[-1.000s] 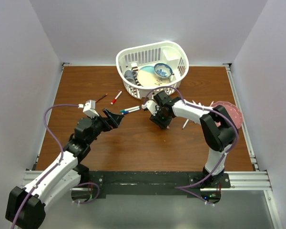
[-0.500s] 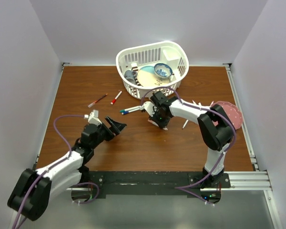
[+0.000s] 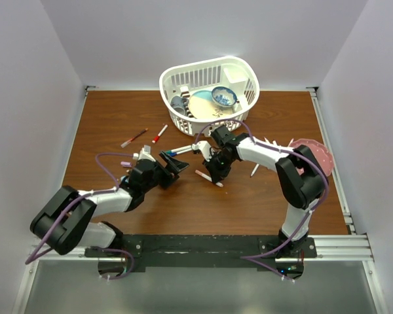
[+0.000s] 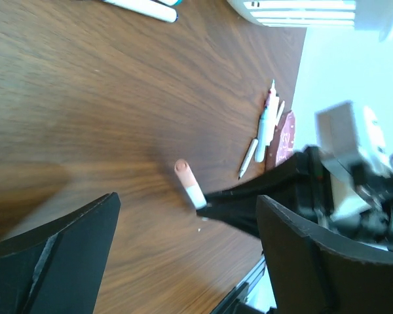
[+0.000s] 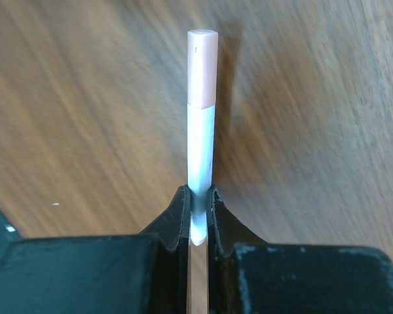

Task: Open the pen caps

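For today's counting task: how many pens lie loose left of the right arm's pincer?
4: a dark pen and a red-capped pen left of the basket; a blue-capped pen beside a teal-capped pen in front of it. Others may be hidden.

Stretched low and forward on the left side, wrist rolled sideways, with left gripper (image 3: 175,163) spread wide. On the right, folded sharply at the elbow and reaching inward toward centre, with right gripper (image 3: 214,171) angled downward, pinched tight on a thin marker (image 5: 201,137).
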You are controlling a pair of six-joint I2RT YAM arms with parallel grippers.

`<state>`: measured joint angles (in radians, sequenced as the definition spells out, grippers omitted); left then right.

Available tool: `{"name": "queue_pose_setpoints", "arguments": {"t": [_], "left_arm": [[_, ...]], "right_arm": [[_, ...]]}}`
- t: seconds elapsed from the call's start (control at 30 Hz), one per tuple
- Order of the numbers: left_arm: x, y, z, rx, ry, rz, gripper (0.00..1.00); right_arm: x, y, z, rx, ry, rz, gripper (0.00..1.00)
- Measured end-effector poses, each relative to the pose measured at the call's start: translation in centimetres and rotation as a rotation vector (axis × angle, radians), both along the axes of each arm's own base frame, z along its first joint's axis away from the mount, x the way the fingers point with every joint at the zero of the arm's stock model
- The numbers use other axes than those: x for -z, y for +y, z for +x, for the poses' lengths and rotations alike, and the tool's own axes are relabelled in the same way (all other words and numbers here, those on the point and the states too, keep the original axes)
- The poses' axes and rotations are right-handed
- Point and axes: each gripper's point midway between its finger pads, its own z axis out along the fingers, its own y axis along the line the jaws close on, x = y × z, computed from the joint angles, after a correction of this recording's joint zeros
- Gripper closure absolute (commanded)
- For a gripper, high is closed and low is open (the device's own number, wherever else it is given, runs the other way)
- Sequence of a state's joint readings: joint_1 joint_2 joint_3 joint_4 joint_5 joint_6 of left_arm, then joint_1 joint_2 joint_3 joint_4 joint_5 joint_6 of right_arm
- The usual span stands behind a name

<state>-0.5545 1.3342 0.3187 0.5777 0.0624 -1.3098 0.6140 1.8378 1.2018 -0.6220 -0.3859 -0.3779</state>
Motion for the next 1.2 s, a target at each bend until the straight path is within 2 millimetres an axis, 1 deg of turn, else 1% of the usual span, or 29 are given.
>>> {"name": "queue_pose_setpoints", "arguments": {"t": [0.1,0.27,0.33,0.4,0.43,0.5,0.53,0.57,0.6,0.67,0.77,0.83,0.93,0.97,1.0,1.07,1.1,1.13,1.17,1.2], "left_arm": [[0.5,-0.9,0.5,-0.01,0.035,-0.005,0.16],[2.9,-2.4,0.8,-0.004,0.111,0.02,0.21],[3.1,-3.0,1.0,0.0,0.118,0.015,0.22],[2.9,-3.7,1.3,0.005,0.117,0.011,0.28],[2.8,-4.0,1.5,0.009,0.115,0.008,0.29],[2.5,-4.5,1.8,0.011,0.106,0.005,0.37],[2.3,-4.7,1.9,0.012,0.101,0.004,0.39],[2.2,-4.9,2.0,0.013,0.096,0.003,0.49],[2.1,-5.1,2.0,0.014,0.095,0.0,0.56],[2.1,-5.3,2.0,0.018,0.097,-0.003,0.65],[2.3,-5.5,1.9,0.02,0.1,-0.004,0.7],[2.4,-5.7,1.8,0.028,0.1,-0.006,0.76],[2.2,-5.9,1.7,0.036,0.094,-0.014,0.87],[2.0,-5.9,1.8,0.036,0.089,-0.021,0.96],[1.8,-6.0,1.8,0.041,0.081,-0.025,1.0],[1.7,-6.1,1.8,0.045,0.078,-0.029,1.0],[1.6,-6.2,1.8,0.05,0.073,-0.03,1.0],[1.5,-6.2,1.8,0.055,0.067,-0.029,1.0],[1.4,-6.3,1.8,0.061,0.058,-0.03,1.0],[1.2,-6.4,1.8,0.072,0.042,-0.032,1.0]], "right_arm": [[-0.7,0.6,-0.4,-0.009,0.016,0.045,1.0],[-1.7,1.5,-1.0,-0.027,0.043,0.11,1.0],[-1.9,1.8,-1.3,-0.035,0.056,0.131,1.0],[-2.0,2.0,-1.5,-0.041,0.067,0.147,1.0],[-2.1,2.1,-1.6,-0.044,0.071,0.153,1.0],[-2.2,2.3,-1.7,-0.048,0.078,0.164,1.0],[-2.3,2.3,-1.8,-0.049,0.081,0.167,1.0],[-2.3,2.4,-1.8,-0.05,0.083,0.17,1.0],[-2.3,2.4,-1.9,-0.052,0.085,0.174,1.0],[-2.4,2.5,-2.0,-0.054,0.09,0.18,1.0],[-2.4,2.5,-2.0,-0.052,0.092,0.181,1.0],[-2.4,2.5,-2.0,-0.049,0.094,0.181,1.0],[-2.5,2.6,-2.0,-0.043,0.096,0.182,1.0],[-2.5,2.6,-2.0,-0.042,0.097,0.182,1.0],[-2.5,2.6,-2.0,-0.041,0.097,0.182,1.0],[-2.6,2.6,-2.0,-0.039,0.098,0.182,1.0],[-2.6,2.6,-2.0,-0.038,0.098,0.182,0.94],[-2.6,2.6,-2.0,-0.038,0.098,0.184,0.86],[-2.7,2.6,-2.1,-0.038,0.099,0.184,0.69],[-2.8,2.5,-2.1,-0.036,0.101,0.186,0.62]]}}
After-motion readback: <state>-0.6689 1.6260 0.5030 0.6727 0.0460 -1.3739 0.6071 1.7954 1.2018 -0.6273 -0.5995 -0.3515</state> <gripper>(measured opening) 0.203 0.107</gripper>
